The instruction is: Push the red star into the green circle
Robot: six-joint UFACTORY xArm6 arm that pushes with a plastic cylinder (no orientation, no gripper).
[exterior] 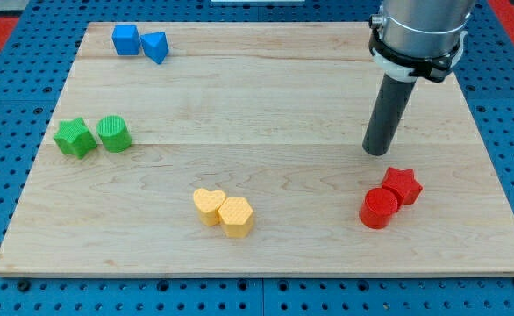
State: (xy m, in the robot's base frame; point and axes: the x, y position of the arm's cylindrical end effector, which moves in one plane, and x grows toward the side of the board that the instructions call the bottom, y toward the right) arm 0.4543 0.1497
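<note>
The red star (403, 185) lies at the view's lower right, touching a red circle (380, 209) just below and left of it. The green circle (114, 133) sits far off at the view's left, touching a green star (74, 138) on its left. My tip (377, 152) rests on the board just above and slightly left of the red star, a short gap away from it.
A yellow heart (209, 206) and a yellow hexagon (237, 217) sit together at the bottom centre. Two blue blocks (126, 39) (155, 46) sit at the top left. The wooden board (266, 105) is bounded by a blue pegboard surround.
</note>
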